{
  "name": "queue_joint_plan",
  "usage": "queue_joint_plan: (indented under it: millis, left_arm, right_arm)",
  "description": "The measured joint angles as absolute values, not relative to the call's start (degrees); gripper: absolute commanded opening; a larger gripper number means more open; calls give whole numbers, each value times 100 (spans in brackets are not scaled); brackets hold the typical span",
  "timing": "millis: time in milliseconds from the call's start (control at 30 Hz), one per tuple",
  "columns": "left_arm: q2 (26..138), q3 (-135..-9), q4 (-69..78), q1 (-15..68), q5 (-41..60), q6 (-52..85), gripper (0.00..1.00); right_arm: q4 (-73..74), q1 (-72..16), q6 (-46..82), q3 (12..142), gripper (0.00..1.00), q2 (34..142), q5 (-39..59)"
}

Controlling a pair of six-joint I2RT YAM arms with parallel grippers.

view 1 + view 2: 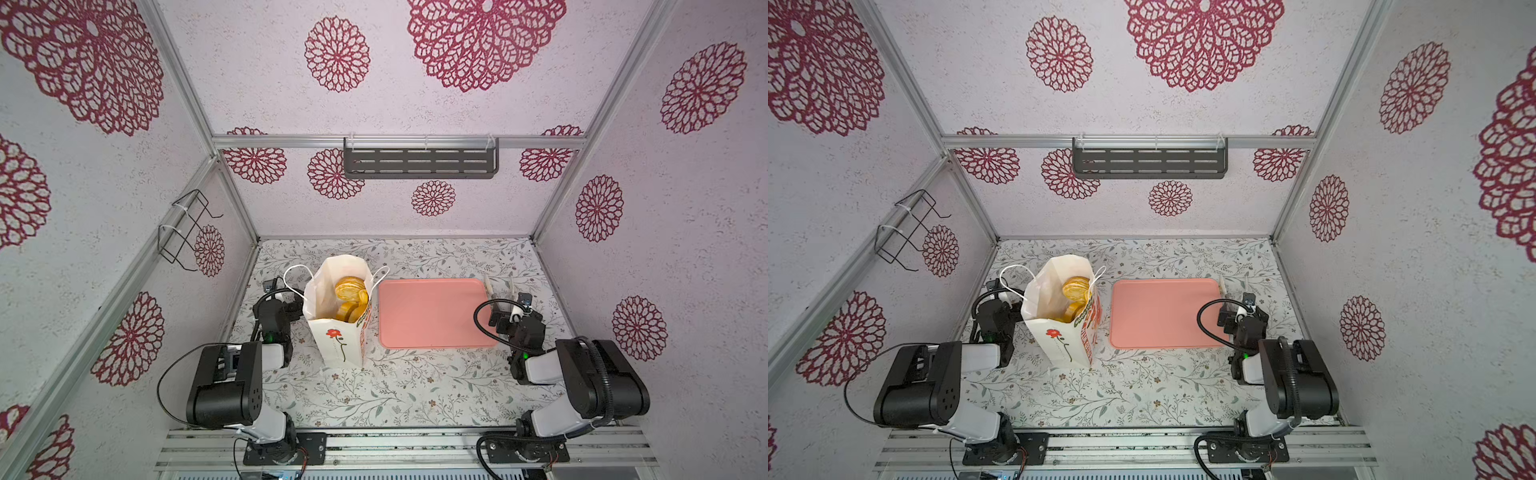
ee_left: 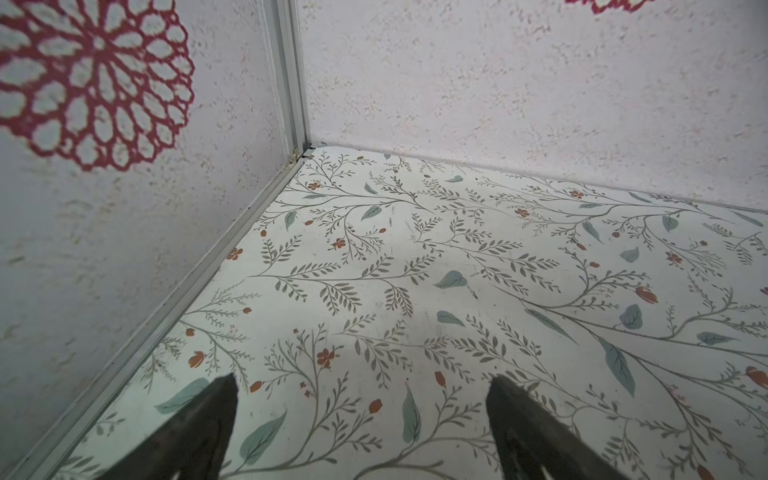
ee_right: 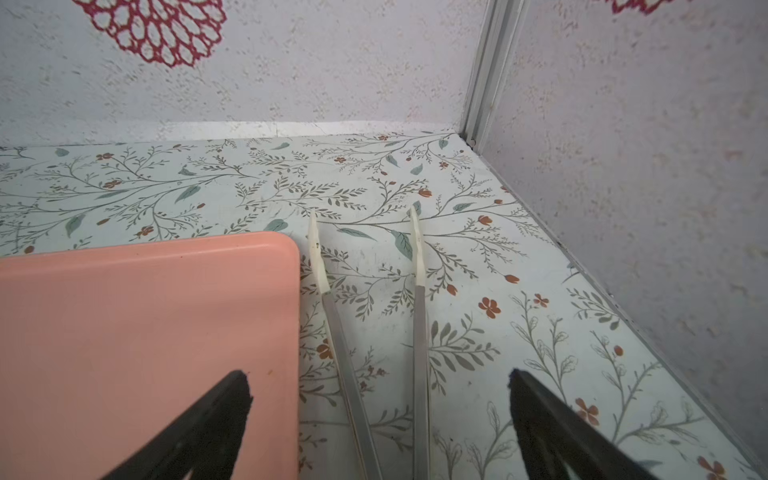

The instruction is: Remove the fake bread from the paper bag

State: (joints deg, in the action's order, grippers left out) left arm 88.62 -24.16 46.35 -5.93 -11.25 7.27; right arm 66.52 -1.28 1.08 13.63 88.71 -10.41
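Observation:
The paper bag (image 1: 337, 336) (image 1: 1061, 340) is white with a red rose drawing and stands upright and open on the left of the table in both top views. Glossy golden fake bread (image 1: 349, 291) (image 1: 1076, 291) fills its mouth. The left gripper (image 2: 361, 386) stands open just left of the bag, low over the bare floral table and facing the back left corner; a bag handle crosses it, seen from above. The right gripper (image 3: 380, 376) is open at the tray's right edge, nothing gripped.
A pink tray (image 1: 432, 311) (image 3: 145, 332) lies to the right of the bag. Metal tongs (image 1: 487, 282) (image 3: 419, 316) lie on the table beside it, running between the right fingers. A dark shelf (image 1: 419, 162) hangs on the back wall and a wire rack (image 1: 187, 228) on the left wall.

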Motion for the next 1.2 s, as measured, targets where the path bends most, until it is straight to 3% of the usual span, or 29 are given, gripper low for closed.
queue_joint_plan:
  millis: [1067,1200]
  left_arm:
    - [8831,-2427,4536,-679,-1026,755,97]
    - [8003,-2665,3378,-670,-1402,1048,98]
  right_arm:
    - [6729,-30,172,1326,99,8851,-1092]
    - [5743,-34,464,1111,99,7437,-1516]
